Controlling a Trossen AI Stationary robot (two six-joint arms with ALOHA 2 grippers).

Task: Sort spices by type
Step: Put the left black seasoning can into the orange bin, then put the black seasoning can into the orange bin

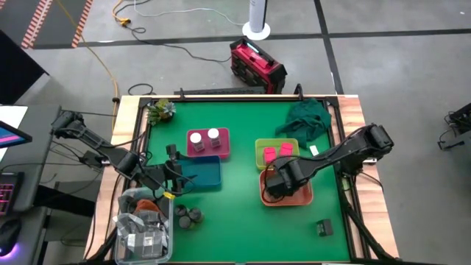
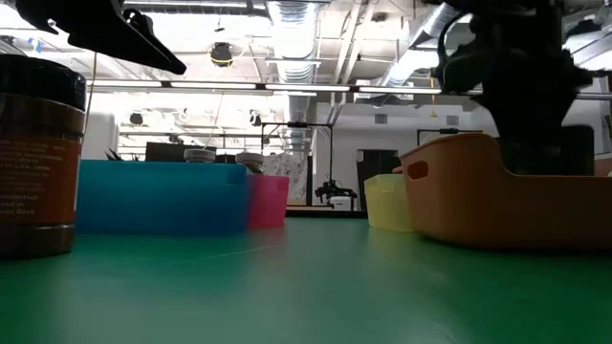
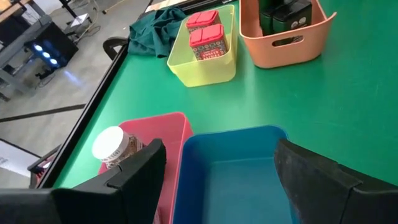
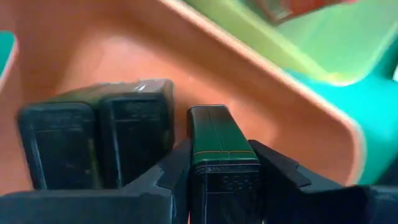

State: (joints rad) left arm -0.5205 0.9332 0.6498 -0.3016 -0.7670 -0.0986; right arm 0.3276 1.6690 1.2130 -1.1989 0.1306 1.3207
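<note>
Green tabletop (image 1: pixel 243 221): right gripper (image 4: pixel 217 180) clamped on dark grey rectangular box (image 4: pixel 214 140) over salmon tray (image 1: pixel 298 197); box probably rigid, light, best held across narrow sides. Left gripper (image 3: pixel 217 180) apart over blue tray (image 3: pixel 230 162).

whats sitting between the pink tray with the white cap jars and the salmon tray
Only bare green tabletop lies between the pink tray and the salmon tray; the high view shows it best.
</note>
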